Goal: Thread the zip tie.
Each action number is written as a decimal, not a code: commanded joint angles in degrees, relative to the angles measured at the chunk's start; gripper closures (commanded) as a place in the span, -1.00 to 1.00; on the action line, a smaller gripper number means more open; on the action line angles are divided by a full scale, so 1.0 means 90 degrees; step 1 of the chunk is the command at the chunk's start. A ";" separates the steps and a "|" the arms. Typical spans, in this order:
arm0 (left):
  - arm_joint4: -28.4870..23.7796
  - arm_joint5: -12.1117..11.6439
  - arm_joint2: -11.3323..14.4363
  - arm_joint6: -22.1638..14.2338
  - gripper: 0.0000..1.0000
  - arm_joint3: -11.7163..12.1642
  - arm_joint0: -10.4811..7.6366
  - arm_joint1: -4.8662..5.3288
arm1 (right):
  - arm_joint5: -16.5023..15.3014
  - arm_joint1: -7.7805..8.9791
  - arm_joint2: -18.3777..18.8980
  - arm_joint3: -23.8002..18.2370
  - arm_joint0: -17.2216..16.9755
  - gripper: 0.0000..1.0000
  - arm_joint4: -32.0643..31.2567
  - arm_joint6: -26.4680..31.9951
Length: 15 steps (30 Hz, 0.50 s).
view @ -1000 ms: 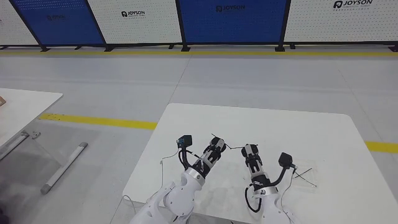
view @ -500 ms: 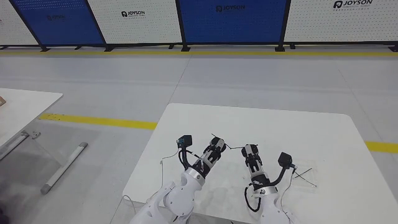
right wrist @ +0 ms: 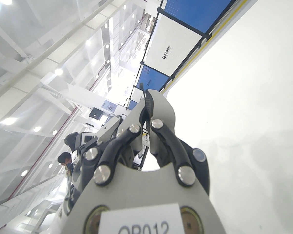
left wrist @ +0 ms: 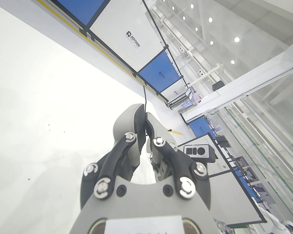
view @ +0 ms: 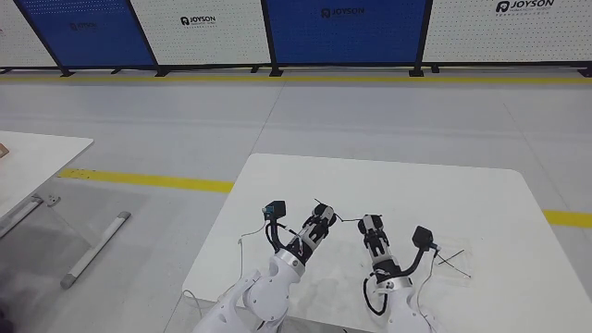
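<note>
Left tool [left wrist: 145, 114]: fingers pressed together on a thin black zip tie [left wrist: 144, 96], whose slim end sticks out straight past the fingertips. Right tool [right wrist: 146, 97]: likewise closed, gripping a ribbed black stretch of zip tie, with a short tip showing beyond the pads and the strap running back between the fingers. Position, top view: both tools side by side over the near half of the white table [view: 444, 185], close together, with a thin dark line spanning the gap between them. Also on the table: a few thin dark strands [view: 453, 261] beside the right arm, too fine to identify. Background: blue and white perforated panels [view: 347, 14] across the floor.
</note>
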 commanded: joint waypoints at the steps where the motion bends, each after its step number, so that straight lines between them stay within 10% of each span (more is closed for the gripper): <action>1: 0.0000 0.0000 0.0000 0.0000 1.00 0.0000 0.0000 0.0000 | -0.0180 0.0002 0.0036 -0.0022 -0.0075 1.00 -0.0040 -0.0044; 15: 0.0000 0.0000 0.0000 0.0000 1.00 0.0000 0.0000 0.0000 | -0.0152 -0.0078 0.0176 0.0010 -0.0097 1.00 -0.0042 0.0079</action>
